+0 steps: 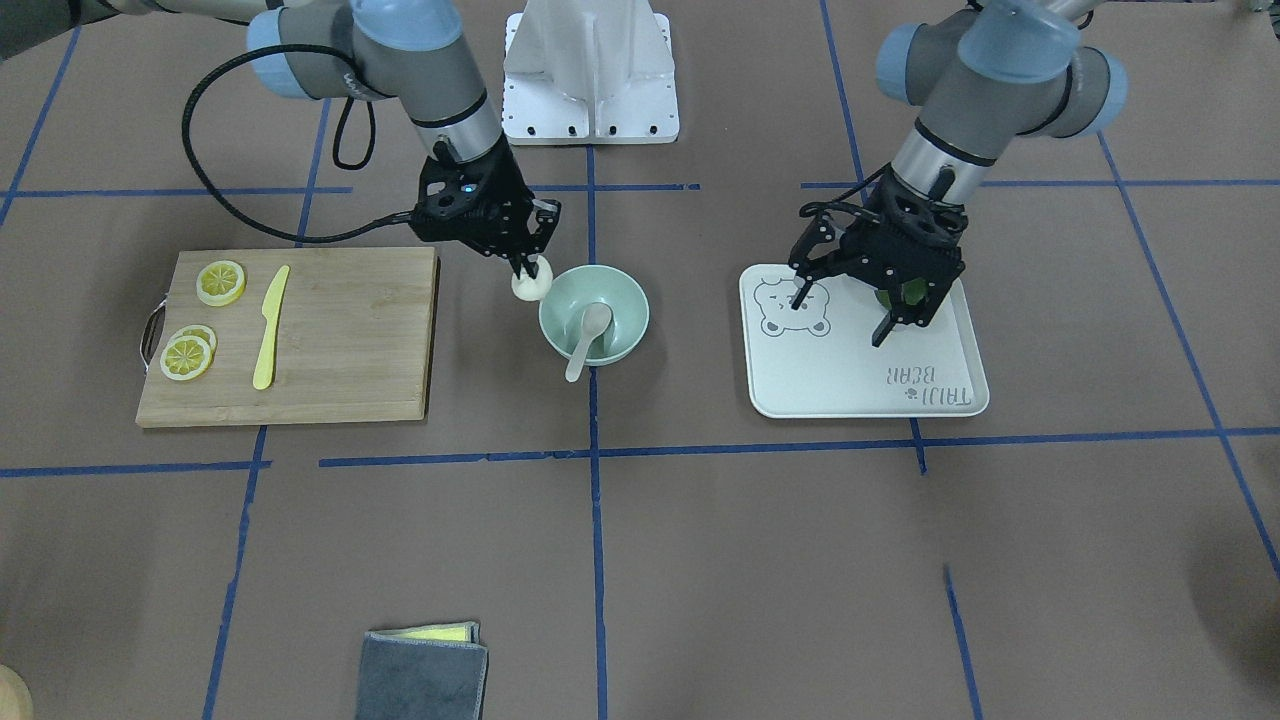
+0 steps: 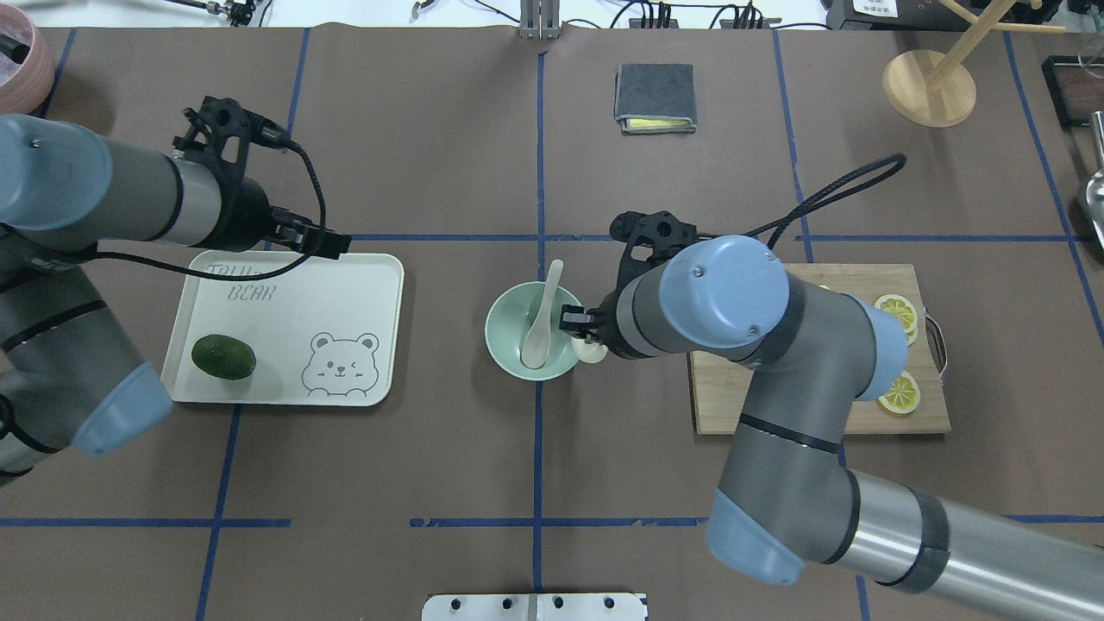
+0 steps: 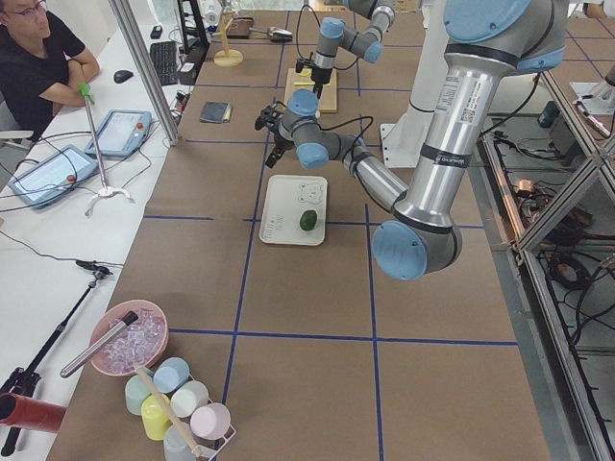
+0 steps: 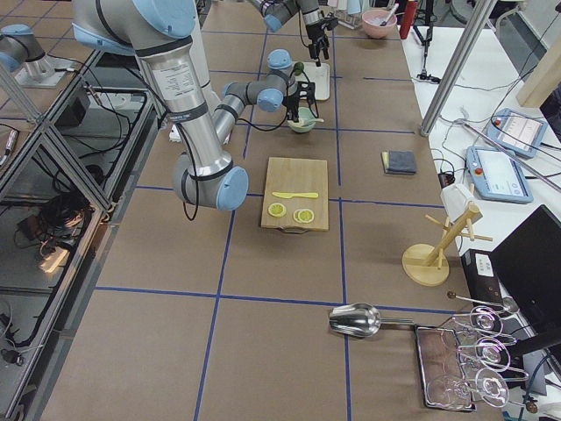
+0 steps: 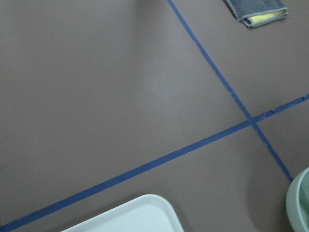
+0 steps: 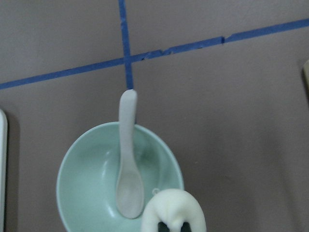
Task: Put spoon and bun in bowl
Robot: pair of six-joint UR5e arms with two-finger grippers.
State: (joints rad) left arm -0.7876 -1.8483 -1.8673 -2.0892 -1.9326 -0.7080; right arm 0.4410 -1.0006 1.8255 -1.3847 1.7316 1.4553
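The mint-green bowl (image 1: 625, 300) stands at the table's middle. The beige spoon (image 1: 588, 338) lies in it, scoop down and handle over the rim; both also show in the overhead view, bowl (image 2: 504, 332) and spoon (image 2: 542, 315). My right gripper (image 1: 527, 270) is shut on the white bun (image 1: 531, 283) and holds it just outside the bowl's rim on the cutting-board side. The right wrist view shows the bun (image 6: 174, 212) at the bowl's edge (image 6: 87, 179). My left gripper (image 1: 840, 318) is open and empty above the white bear tray (image 1: 850, 385).
A dark green round fruit (image 2: 222, 356) lies on the tray (image 2: 345, 285). A wooden cutting board (image 1: 350, 330) holds lemon slices (image 1: 220, 282) and a yellow knife (image 1: 270, 325). A folded grey cloth (image 1: 422, 675) lies at the table's operator-side edge. The robot's white base (image 1: 590, 90) stands behind the bowl.
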